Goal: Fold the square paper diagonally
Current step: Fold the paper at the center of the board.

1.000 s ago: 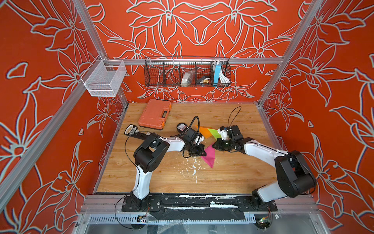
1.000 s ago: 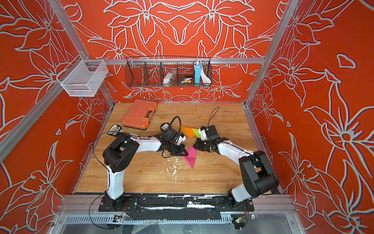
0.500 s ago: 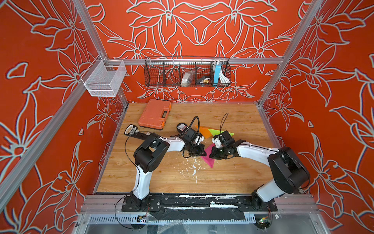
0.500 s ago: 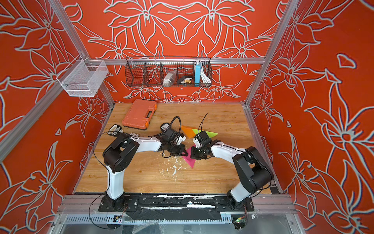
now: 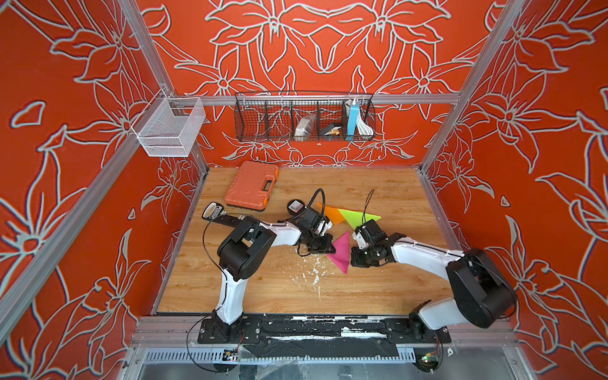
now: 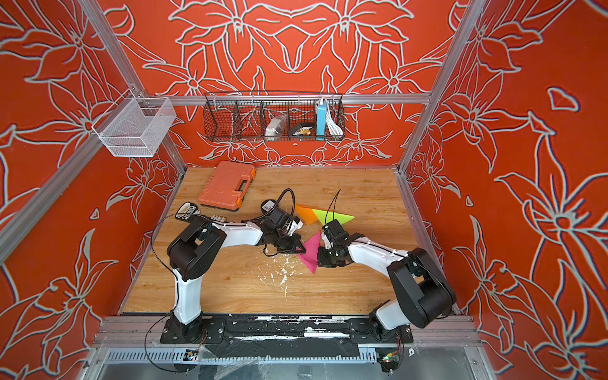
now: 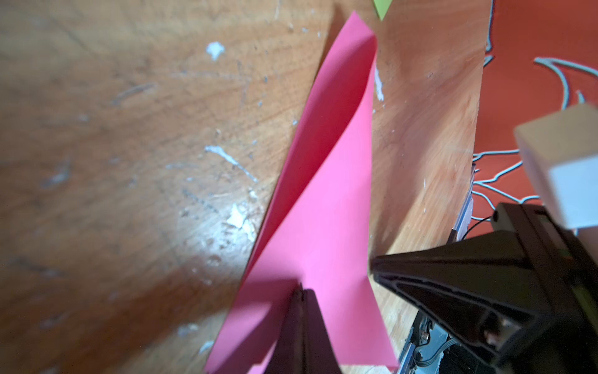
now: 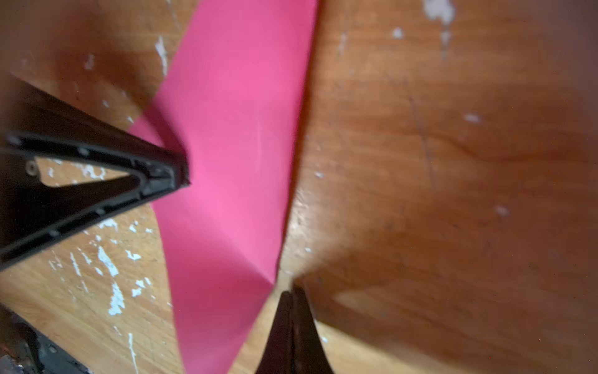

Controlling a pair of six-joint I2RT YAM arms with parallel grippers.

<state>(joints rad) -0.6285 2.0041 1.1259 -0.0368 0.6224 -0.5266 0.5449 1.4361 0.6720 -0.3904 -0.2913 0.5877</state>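
A folded pink paper triangle (image 5: 342, 251) lies on the wooden counter (image 5: 263, 289) between the left tool (image 7: 301, 293), closed empty atop one corner, and the right tool (image 8: 291, 294), closed empty beside the opposite edge, an orange paper triangle (image 5: 330, 214) and a green paper triangle (image 5: 357, 217) beyond.

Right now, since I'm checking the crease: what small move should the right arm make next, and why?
Probably slide the shut right gripper along the edge of the pink paper beside its tip, flattening the crease: the shut left gripper rests on the paper, yet the upper layer bows up.
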